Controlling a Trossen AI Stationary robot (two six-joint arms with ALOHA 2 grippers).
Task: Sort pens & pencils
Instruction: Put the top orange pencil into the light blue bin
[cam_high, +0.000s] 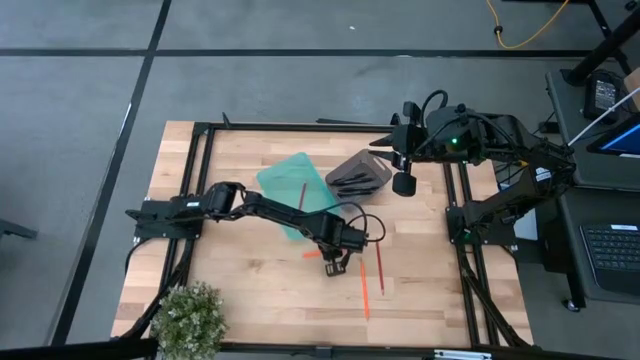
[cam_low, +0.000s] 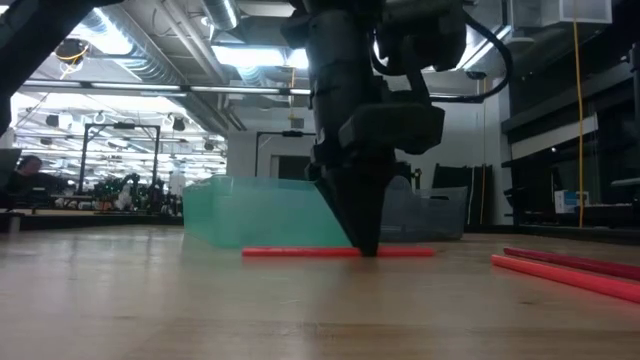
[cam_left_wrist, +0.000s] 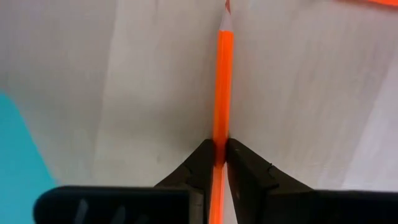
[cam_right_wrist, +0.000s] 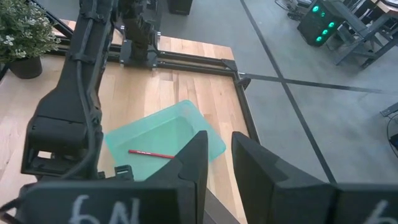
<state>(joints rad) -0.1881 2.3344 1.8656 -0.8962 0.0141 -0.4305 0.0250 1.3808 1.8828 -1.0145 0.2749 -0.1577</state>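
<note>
My left gripper (cam_high: 336, 263) stands at the table's middle, shut on an orange-red pencil (cam_low: 300, 252) that lies on the wood. Two more pencils (cam_high: 380, 270) (cam_high: 365, 300) lie to its right and near side, and they also show in the low view (cam_low: 570, 270). Another pencil (cam_right_wrist: 152, 153) lies in the teal tray (cam_high: 285, 185). Black pens (cam_high: 352, 180) lie in the dark grey tray (cam_high: 362, 165). My right gripper (cam_right_wrist: 219, 163) is open and empty, held high by the grey tray's right side (cam_high: 403, 172). My left gripper pinches the pencil's shaft (cam_left_wrist: 221, 134) between its two fingertips, some way back from the sharpened tip (cam_left_wrist: 226, 14). The fingers (cam_low: 362, 225) come from above, pointing down, one on each side of the shaft. The pencil lies flat on the table.
A potted plant (cam_high: 190, 318) stands at the near left corner. A black frame (cam_high: 200, 190) borders the work area. The teal tray's wall (cam_low: 250, 215) stands just behind the held pencil. Bare wood lies toward the near left.
</note>
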